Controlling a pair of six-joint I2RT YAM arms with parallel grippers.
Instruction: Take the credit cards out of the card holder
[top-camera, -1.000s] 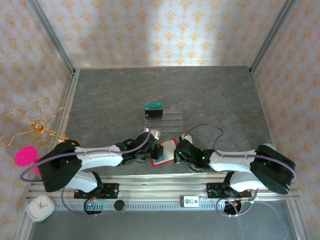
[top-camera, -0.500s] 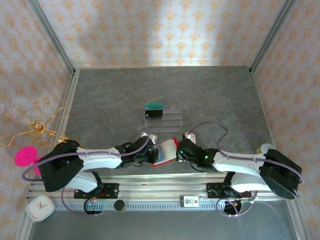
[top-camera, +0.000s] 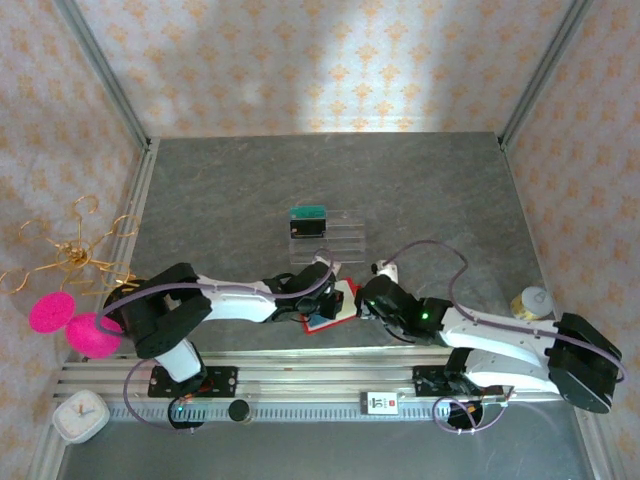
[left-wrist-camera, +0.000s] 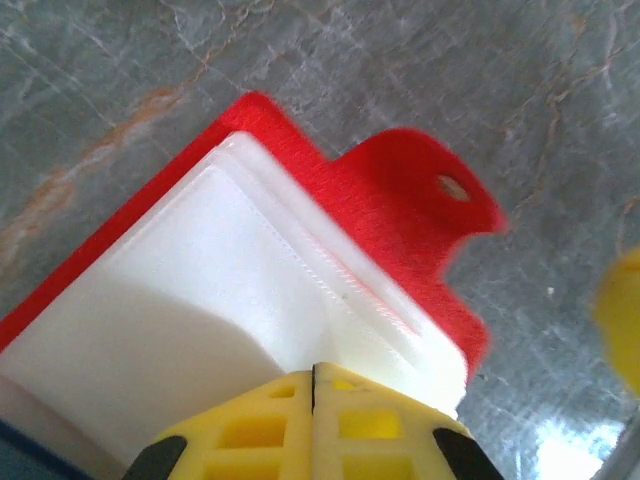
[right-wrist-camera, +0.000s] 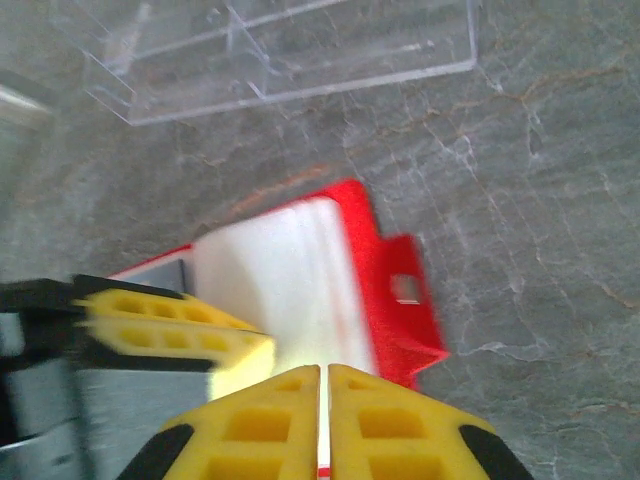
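red card holder (left-wrist-camera: 400, 200), white-pocketed; right hand (right-wrist-camera: 324, 372) slightly open; left hand (left-wrist-camera: 313, 368) closed.

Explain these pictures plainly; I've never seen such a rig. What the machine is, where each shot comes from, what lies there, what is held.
This is a robot: two jointed arms bolted to a grey stone-patterned table, each ending in a two-fingered pincer. The wide picture looks down from above and behind them. The two close-ups come from cameras on the wrists, so the yellow fingers there are the pincers. On the table stands a clear plastic compartmented tray, a teal card and a black card at its left end. Nearer the arms is a small flat red card holder with whitish pockets. The right pincer is slightly open near its edge; the left pincer is shut at the white pocket, grip unclear.
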